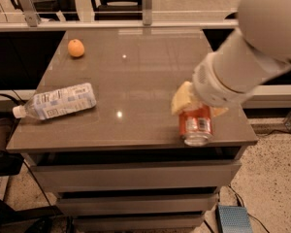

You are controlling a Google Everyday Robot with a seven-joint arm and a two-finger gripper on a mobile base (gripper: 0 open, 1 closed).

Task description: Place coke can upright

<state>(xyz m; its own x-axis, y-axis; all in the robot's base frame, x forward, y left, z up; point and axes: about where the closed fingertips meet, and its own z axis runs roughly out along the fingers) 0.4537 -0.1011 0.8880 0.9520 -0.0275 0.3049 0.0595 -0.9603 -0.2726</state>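
Observation:
The coke can (pixel 196 124) is red with white lettering. It is near the front right edge of the brown table (pixel 136 72), with one silver end turned toward the camera and downward. My gripper (pixel 197 109) comes in from the upper right on a thick white arm. Its yellowish fingers (pixel 181 98) sit on either side of the can's upper part and are shut on it. The can's far end is hidden behind the gripper. I cannot tell whether the can touches the table top.
A clear plastic bottle (pixel 58 101) with a white-blue label lies on its side at the table's left edge. An orange (pixel 76 48) sits at the back left. Drawers run below the table front. A rail and chairs stand behind the table.

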